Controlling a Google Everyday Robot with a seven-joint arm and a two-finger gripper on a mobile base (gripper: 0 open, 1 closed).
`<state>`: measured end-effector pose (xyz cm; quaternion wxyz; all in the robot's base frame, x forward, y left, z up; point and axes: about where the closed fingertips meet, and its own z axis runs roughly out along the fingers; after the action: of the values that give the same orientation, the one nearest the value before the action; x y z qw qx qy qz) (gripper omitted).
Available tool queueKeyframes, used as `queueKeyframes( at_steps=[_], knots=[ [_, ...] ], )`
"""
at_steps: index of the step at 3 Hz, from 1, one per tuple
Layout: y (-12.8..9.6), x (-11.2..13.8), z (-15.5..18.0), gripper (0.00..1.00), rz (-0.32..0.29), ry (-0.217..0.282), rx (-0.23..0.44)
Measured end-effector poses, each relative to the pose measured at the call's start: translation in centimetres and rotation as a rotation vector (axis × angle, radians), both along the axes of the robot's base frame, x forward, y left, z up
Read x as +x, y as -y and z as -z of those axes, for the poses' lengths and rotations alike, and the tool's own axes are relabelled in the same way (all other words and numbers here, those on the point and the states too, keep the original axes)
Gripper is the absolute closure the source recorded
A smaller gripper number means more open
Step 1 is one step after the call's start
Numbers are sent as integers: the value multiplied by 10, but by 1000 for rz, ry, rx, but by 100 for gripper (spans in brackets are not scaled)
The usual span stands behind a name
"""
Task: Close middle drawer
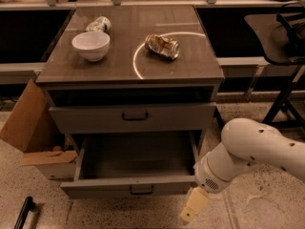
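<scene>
Camera view. A grey, wood-grain-topped cabinet (pixel 128 70) stands in the middle of the frame on a speckled stone floor (pixel 267 209).

The middle drawer (pixel 109 187), wide and grey with a low front panel, is pulled well out of the cabinet toward the camera. Its deep grey box lies open to view. The long axis of the front panel runs left to right across the frame, with the left end sitting a little lower. The panel faces the viewer and the slide direction runs from the cabinet toward the bottom edge. A small dark bar handle (pixel 141 190) sits at the centre of the panel.

Above it, a taller-fronted grey upper drawer (pixel 95 118) is nearly flush, with a dark gap between it and the cabinet top.

On the top:
- A white ceramic bowl (pixel 90 45) stands upright at left.
- A small bottle with a green label (pixel 98 24) lies on its side just behind the bowl.
- A crushed metal can (pixel 163 46) lies at centre right, inside a bright ring of light (pixel 135 61).

The white, rounded robot arm (pixel 248 151) enters from the right edge and slopes down to the left. Its beige gripper (pixel 190 210) hangs low by the floor, just off the right front corner of the middle drawer and pointing down and left. Contact with the panel cannot be made out, but the gripper is open.

An open brown cardboard box (pixel 26 123) leans at the cabinet's left side.
</scene>
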<state>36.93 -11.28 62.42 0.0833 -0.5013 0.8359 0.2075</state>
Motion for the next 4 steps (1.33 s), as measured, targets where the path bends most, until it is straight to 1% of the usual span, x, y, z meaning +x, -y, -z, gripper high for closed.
queueKeyframes(
  at_steps=[1,2,3,4],
  knots=[
    [-6,8,44,0,-19,13,41],
    [-12,13,82,19,-37,27,87],
    [-13,22,125,50,-25,24,122],
    [-12,34,158,73,11,10,117]
  ],
)
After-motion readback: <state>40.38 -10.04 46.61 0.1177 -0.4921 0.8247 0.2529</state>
